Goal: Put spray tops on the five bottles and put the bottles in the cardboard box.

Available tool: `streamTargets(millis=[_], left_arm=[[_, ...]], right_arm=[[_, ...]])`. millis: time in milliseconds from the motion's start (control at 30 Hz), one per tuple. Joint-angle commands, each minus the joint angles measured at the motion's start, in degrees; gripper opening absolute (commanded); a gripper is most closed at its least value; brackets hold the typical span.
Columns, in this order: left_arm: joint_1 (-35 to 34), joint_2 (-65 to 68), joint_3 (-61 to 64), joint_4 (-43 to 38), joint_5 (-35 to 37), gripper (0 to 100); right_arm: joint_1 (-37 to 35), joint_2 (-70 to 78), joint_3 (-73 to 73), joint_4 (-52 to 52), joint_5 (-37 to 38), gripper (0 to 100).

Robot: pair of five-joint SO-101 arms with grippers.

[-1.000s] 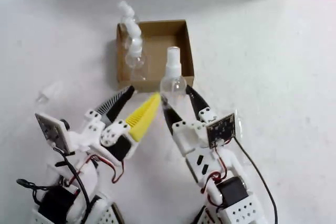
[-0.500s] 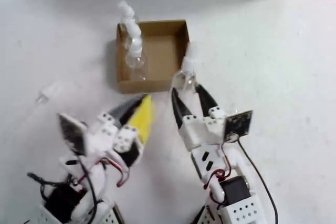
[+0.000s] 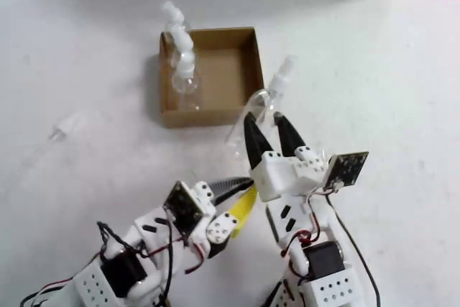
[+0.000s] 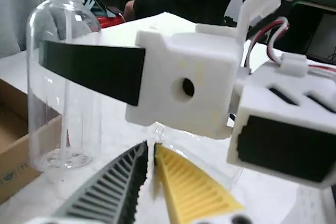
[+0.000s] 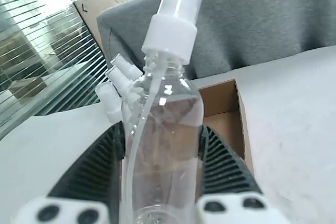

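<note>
- My right gripper [image 3: 263, 121] is clamped on the clear bottle [image 5: 163, 129], one black finger on each side of its lower body.
- The spray top [image 5: 176, 22] looks seated, with its tube running down inside.
- The bottle is just right of the cardboard box [image 3: 208, 116], by its near right corner, and leans away to the right. I cannot tell whether its base is off the table.
- My left gripper [image 3: 244, 190] is pinched narrow and holds nothing. It is low and near, just left of my right wrist.
- Finished bottles [image 3: 183, 70] crowd the box's left side, so I judge the bare right half to be my slot.
- To do this well, I should raise the base above the wall first, then carry it left over the box.
- I should straighten the bottle before lowering, or the tall top may tip it.
- I should let go only once the base rests on the box floor.
- A small clear piece [image 3: 65, 127] lies far left on the table.
</note>
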Motion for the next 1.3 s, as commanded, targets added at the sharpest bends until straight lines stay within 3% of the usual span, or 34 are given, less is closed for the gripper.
streamTargets(millis=[0,667,900,1100,1267], left_arm=[[-2.77,-0.4,1.32,-7.3,-0.62,2],[-5.41,-0.22,1.14,-4.13,-0.62,2],[-5.32,-0.22,1.14,-3.96,-0.62,2],[-5.32,-0.22,1.32,-3.96,-0.62,2],[-5.41,-0.22,1.32,-3.96,-0.7,2]], right_arm=[[-0.31,-0.66,-2.73,-1.1,-0.7,1.5],[-4.7,-0.75,-8.97,11.12,-0.26,1.5],[-12.79,-0.75,-9.05,10.42,7.91,1.5],[-14.02,-0.75,-9.14,8.22,13.54,1.5],[-13.85,-0.75,-12.66,12.0,14.07,1.5]])
